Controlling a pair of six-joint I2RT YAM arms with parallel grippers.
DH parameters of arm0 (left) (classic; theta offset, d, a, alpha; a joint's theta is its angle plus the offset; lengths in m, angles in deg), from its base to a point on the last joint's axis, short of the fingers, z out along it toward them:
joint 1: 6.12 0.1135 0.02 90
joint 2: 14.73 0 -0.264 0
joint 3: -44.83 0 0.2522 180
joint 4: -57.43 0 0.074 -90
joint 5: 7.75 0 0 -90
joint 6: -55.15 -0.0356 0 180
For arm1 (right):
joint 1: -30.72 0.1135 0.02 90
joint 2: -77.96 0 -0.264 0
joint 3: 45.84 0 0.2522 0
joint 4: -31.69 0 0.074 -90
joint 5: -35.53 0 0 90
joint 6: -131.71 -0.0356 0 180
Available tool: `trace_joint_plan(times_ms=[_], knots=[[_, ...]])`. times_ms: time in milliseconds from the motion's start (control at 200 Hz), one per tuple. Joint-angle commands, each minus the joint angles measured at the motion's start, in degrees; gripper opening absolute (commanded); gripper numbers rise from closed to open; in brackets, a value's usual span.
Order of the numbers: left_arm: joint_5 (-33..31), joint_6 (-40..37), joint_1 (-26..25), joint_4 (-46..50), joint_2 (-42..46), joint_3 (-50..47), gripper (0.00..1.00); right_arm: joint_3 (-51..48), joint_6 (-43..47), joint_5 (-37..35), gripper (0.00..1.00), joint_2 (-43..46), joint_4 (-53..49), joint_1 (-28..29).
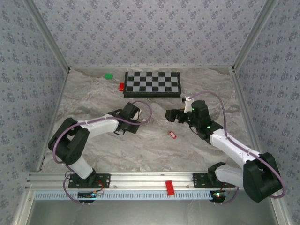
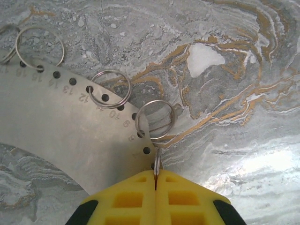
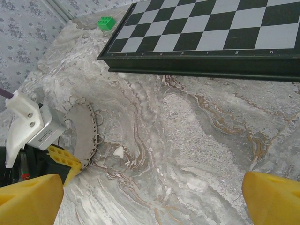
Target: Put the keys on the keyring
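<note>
Since the left gripper is clenched on just one thin split ring of the keyring, it may twist free; the right gripper, released, hovers far of the red key lying flat mid-table.

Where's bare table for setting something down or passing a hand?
Free: the near marble between the key tag and the front rail; the strip right of the chessboard. Crowded: centre, where the left gripper, shut on the keyring, sits near the open right gripper.
</note>
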Motion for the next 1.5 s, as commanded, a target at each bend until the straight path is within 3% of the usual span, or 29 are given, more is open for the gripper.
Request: trace_joint_plan(times_ms=[0, 210, 520, 775, 1144, 1494], knots=[[-1.66, 0.37, -0.78, 2.34, 4.52, 0.95, 0.00, -0.72, -0.70, 0.69, 0.99, 1.20, 1.34, 0.56], [-1.61, 0.48, -0.90, 4.90, 12.79, 2.35, 0.00, -0.15, -0.25, 1.36, 0.99, 3.58, 1.39, 1.49], [-0.20, -0.54, -0.95, 3.69, 20.82, 6.54, 0.00, 6.89, 2.00, -7.39, 0.97, 6.63, -5.88, 7.39], [3.68, -1.94, -0.92, -1.21, 24.27, 6.16, 0.00, 11.76, 5.01, -1.06, 0.68, 2.97, -4.38, 11.48], [14.35, -3.23, -0.45, -7.54, 27.74, 4.83, 0.00, 14.32, 3.44, 5.40, 0.54, -0.91, -1.88, 12.69], [24.69, 2.47, 2.64, -15.38, 31.50, 3.38, 0.00, 15.00, 4.02, 8.76, 0.42, -3.16, -0.22, 13.21]])
